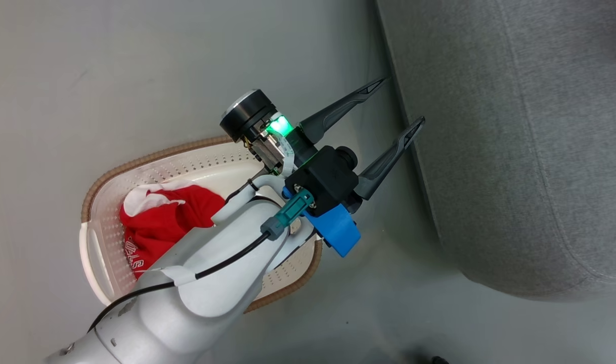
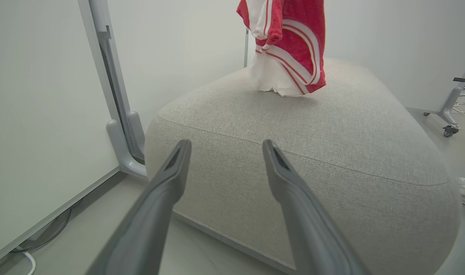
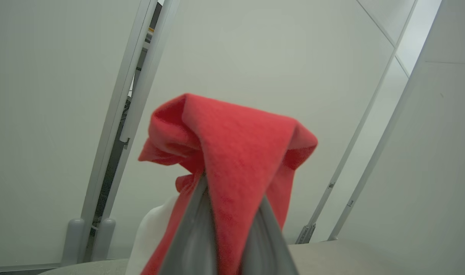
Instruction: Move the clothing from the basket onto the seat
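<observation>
The cream basket [image 1: 151, 157] with a brown rim sits on the floor under my left arm, and red clothing [image 1: 161, 222] with white trim lies in it. My left gripper [image 1: 404, 100] is open and empty above the basket's far side, its fingertips at the edge of the grey seat [image 1: 515, 151]. Seen from the left wrist, the open left gripper [image 2: 226, 142] faces the seat [image 2: 312, 145]. There a red garment [image 2: 293, 49] with white stripes hangs, its lower end touching the cushion top. My right gripper [image 3: 230, 191] is shut on red cloth [image 3: 236, 145] above the seat [image 3: 331, 256].
Grey floor [image 1: 136, 76] surrounds the basket. White wall panels stand behind the seat, with a grey metal post [image 2: 120, 126] close to its left corner. A wheeled stand leg [image 2: 448, 122] is at the far right. A cable [image 2: 30, 259] lies along the wall base.
</observation>
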Tool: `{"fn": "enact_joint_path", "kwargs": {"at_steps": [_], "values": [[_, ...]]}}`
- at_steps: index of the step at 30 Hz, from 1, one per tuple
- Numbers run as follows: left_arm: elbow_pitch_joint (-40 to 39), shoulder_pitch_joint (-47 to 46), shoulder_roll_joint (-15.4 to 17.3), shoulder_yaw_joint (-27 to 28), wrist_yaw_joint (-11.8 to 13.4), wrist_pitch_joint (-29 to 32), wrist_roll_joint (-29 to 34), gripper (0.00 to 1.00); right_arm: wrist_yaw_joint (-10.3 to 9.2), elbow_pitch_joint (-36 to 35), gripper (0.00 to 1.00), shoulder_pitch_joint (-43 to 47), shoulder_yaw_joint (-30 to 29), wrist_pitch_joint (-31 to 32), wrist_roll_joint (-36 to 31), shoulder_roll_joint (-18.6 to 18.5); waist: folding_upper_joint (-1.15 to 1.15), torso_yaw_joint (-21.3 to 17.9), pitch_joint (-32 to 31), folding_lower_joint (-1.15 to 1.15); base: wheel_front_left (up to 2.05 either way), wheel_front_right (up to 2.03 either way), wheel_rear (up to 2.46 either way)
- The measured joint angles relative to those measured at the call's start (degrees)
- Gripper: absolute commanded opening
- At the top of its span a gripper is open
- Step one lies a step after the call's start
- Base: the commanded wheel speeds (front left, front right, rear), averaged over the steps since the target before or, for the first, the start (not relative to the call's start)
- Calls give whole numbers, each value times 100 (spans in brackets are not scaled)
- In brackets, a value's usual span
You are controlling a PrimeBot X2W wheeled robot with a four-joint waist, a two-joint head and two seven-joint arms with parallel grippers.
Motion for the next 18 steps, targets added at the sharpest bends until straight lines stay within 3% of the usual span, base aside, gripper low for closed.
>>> {"fn": "enact_joint_path", "kwargs": {"at_steps": [4, 15, 16, 17, 18], "values": [[1, -31, 37, -38, 1, 14, 11, 100, 0, 646, 0, 9, -102, 2, -11, 286, 0, 82, 261, 0, 0, 0, 0], [58, -206, -37, -87, 19, -75, 0, 100, 0, 1406, 0, 983, -331, 1, -91, 831, 0, 317, 333, -1, 0, 0, 0], [75, -211, -37, -86, 20, -80, -1, 100, 0, 1450, 5, 1007, -334, 1, -103, 864, 0, 320, 317, 0, 0, 0, 0], [93, -211, -34, -85, 24, -88, -3, 100, 0, 1470, 37, 1019, -371, 1, -104, 903, 0, 318, 295, -1, 0, 0, 0], [111, -211, -25, -80, 24, -94, -10, 100, 0, 1473, 100, 1020, -397, 1, -113, 927, 0, 317, 269, 0, 0, 0, 0]]}}
